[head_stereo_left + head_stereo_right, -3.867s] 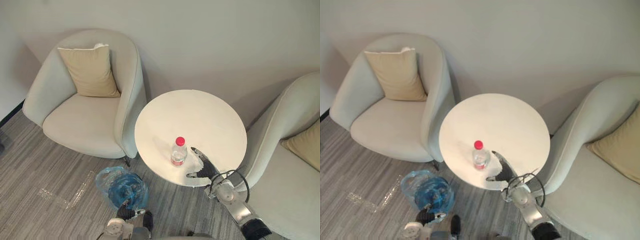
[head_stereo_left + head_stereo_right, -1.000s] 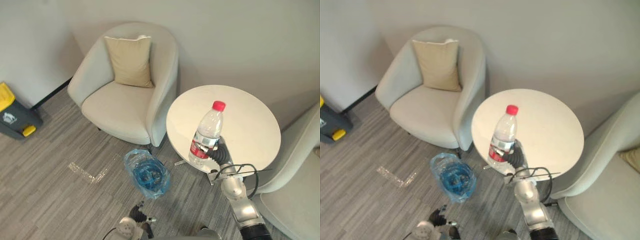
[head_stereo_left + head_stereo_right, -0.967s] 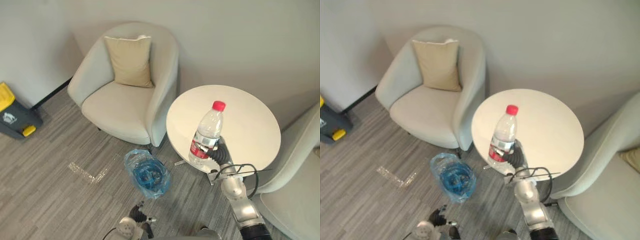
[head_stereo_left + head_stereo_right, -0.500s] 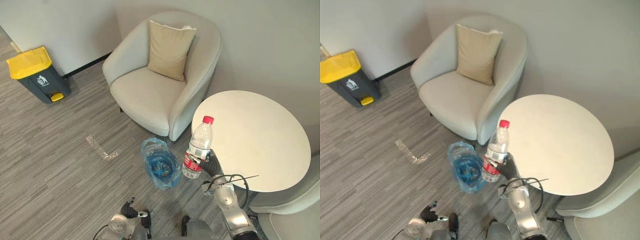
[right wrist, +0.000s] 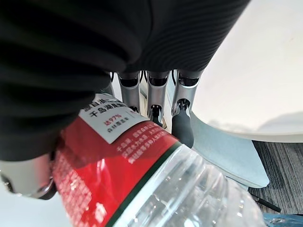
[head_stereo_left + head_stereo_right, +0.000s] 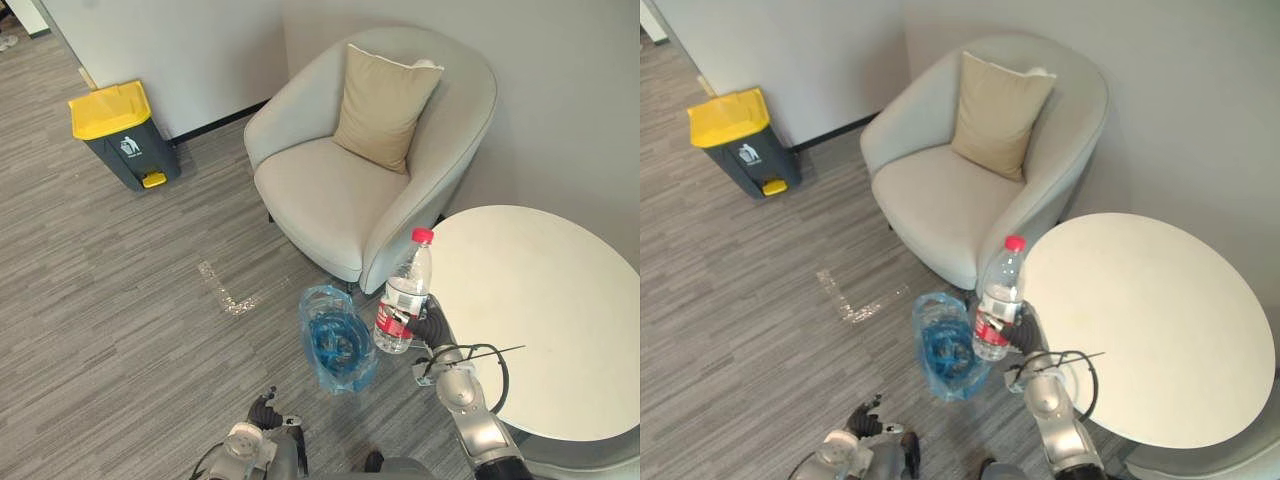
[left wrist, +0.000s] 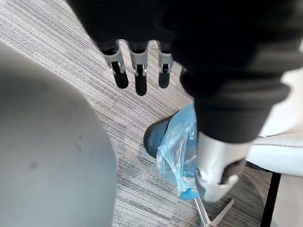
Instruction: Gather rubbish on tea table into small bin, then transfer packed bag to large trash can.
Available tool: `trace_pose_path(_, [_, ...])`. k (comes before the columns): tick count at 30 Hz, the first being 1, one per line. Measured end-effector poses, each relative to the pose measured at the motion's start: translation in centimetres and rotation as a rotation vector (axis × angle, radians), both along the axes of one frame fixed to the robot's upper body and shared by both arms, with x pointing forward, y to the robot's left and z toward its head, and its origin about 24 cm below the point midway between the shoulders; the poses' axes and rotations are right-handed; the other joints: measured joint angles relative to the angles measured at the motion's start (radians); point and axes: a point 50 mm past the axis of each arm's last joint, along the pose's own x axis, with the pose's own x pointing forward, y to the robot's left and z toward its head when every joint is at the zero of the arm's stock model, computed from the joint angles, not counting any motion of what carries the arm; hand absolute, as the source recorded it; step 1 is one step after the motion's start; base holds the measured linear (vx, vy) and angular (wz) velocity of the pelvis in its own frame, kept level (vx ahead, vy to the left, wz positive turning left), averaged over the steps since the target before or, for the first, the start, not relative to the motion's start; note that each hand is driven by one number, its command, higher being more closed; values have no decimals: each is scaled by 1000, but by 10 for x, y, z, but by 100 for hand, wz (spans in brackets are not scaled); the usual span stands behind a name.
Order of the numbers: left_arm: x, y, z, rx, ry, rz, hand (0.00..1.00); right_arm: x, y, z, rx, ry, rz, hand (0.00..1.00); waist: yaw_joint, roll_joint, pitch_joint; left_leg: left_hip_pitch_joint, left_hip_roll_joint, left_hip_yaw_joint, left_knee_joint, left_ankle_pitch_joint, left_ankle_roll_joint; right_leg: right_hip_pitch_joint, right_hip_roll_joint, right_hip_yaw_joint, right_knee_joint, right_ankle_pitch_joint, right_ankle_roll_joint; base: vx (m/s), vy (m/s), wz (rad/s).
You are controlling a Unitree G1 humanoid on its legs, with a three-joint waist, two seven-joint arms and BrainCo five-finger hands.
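Observation:
A clear plastic bottle with a red cap and red label stands upright in my right hand, whose fingers curl round its label. It hangs off the round white tea table's left edge, just right of the small bin lined with a blue bag on the floor. My left hand is in the air above the floor with straight fingers and holds nothing; the blue bag lies past them.
A grey large trash can with a yellow lid stands by the wall at the far left. A light armchair with a tan cushion stands behind the bin. Grey striped carpet spreads between bin and trash can.
The camera has swung left, bringing the large trash can into view. My right hand has carried the bottle off the table's edge to beside the small bin.

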Motion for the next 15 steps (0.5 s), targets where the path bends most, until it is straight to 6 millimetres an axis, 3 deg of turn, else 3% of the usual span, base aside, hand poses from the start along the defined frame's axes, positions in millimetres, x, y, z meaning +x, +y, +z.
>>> trace_pose_path(4, [-2,1,-1,7,9,-4,0,-3,9,-12,-13,56,41,100,-2,4,1,8,4,42,-61,28,-2,-68,5,61,47,0,0,-76,-14,-37])
trace_pose_path(8, [1,3,0,7,-6,14,0,-2,14,-18,-42,81,70,100,-4,12,14,-77,8,55,4,21,6,-162,0,84,115,-13,5,-135,15,-16])
trace_pose_path(12, [28,11,13,-8,-95,110,0,28,22,0,-99,10,130,100,-1,27,98,-293,29,38,236,-40,23,-353,-6,78,314,-88,-2,-269,27,9])
trace_pose_path(15, [45,21,24,-17,-171,175,0,45,23,17,-161,-56,165,100,4,30,147,-422,27,17,332,-66,15,-482,-24,67,435,-131,2,-305,30,26])
